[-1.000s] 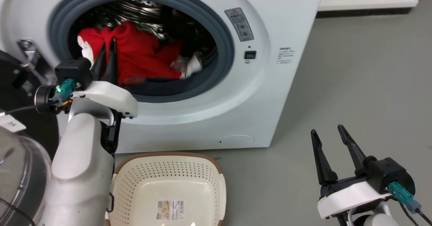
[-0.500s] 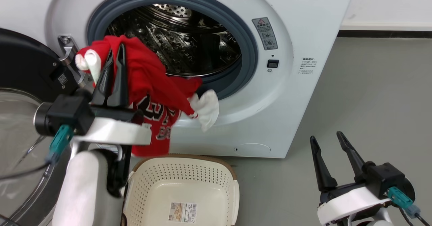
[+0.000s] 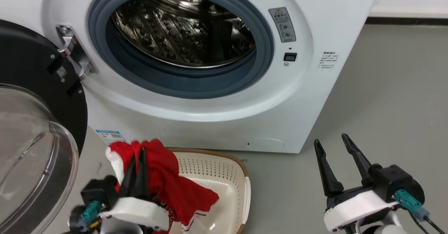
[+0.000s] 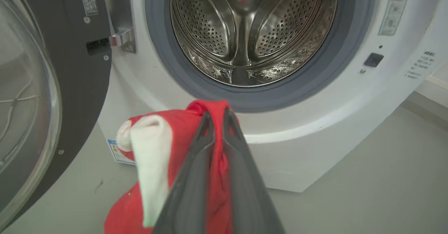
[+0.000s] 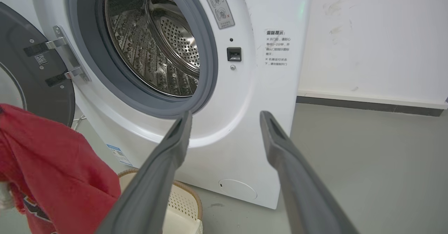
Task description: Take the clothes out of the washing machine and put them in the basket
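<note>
Clothes (image 3: 168, 181) hang clamped in the left claw (image 3: 138, 153) over the basket (image 3: 224, 165); the right claw (image 3: 330, 138) gapes apart.

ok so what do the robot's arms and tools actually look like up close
Both tools match: two long dark tapered fingers on a black block, mounted on a white curved bracket. The right tool has a teal connector with a dark cable trailing from it; the left tool has the same teal plug.
</note>
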Controlling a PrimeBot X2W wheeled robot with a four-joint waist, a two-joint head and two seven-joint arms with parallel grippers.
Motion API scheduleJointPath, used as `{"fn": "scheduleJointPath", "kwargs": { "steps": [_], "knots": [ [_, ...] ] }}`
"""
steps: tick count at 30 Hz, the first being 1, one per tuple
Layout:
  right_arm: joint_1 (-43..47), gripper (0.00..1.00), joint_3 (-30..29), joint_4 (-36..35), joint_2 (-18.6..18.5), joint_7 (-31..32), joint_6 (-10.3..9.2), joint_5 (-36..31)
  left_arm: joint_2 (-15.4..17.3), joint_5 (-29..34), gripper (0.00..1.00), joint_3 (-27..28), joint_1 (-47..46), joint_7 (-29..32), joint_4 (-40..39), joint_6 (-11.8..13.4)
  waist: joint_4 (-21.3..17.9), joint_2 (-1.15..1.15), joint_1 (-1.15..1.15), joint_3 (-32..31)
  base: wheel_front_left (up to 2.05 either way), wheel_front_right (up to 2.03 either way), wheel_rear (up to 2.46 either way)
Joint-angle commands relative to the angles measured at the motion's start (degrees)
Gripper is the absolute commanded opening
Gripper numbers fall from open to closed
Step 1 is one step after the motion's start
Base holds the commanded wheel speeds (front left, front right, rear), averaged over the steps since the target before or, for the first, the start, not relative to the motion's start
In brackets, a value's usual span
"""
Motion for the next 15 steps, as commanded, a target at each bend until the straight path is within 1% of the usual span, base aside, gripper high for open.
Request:
{"fn": "scheduleJointPath", "kwargs": {
  "steps": [1, 9, 10, 12, 13, 14, 15],
  "knots": [
    [-1.2, 1.00, 0.3, -0.3, 0.0, 0.2, -0.03, -0.6, -0.5, -1.3, 0.00, -0.2, -0.4, -1.7, 5.0, 0.1, 0.0, 0.00, 0.00, 1.9, 0.00, 0.00, 0.00],
    [-4.8, 1.00, 1.1, -1.7, 0.0, 1.0, -0.04, -1.8, -1.2, -4.2, 0.00, -2.1, -10.3, -6.5, 28.7, -1.7, -0.8, 0.00, 0.00, 10.4, 0.00, 0.00, 0.00],
    [-4.8, 1.00, 1.1, -1.7, 0.0, 1.0, -0.04, -1.8, -1.2, -4.2, 0.00, -2.1, -10.3, -6.5, 28.7, -1.7, -0.8, 0.00, 0.00, 10.4, 0.00, 0.00, 0.00],
    [-5.7, 1.00, 1.4, -2.1, 0.0, 1.0, -0.03, -2.2, -1.2, -4.6, 0.00, -2.5, -13.6, -7.1, 34.4, -2.2, -1.2, 0.00, 0.00, 12.8, 0.00, 0.00, 0.00],
    [-6.7, 1.00, 1.5, -2.6, 0.0, 1.1, -0.04, -2.5, -1.3, -5.0, 0.00, -3.0, -17.1, -7.5, 40.0, -2.5, -1.5, 0.00, 0.00, 15.5, 0.00, 0.00, 0.00],
    [-6.7, 1.00, 1.5, -2.6, 0.0, 1.1, -0.04, -2.5, -1.3, -5.0, 0.00, -3.0, -17.1, -7.5, 40.0, -2.5, -1.5, 0.00, 0.00, 15.5, 0.00, 0.00, 0.00],
    [-7.3, 1.00, 1.6, -2.8, 0.0, 1.1, -0.03, -2.7, -1.4, -5.1, 0.00, -3.2, -18.7, -7.5, 42.6, -2.8, -1.6, 0.00, 0.00, 16.7, 0.00, 0.00, 0.00]
  ]
}}
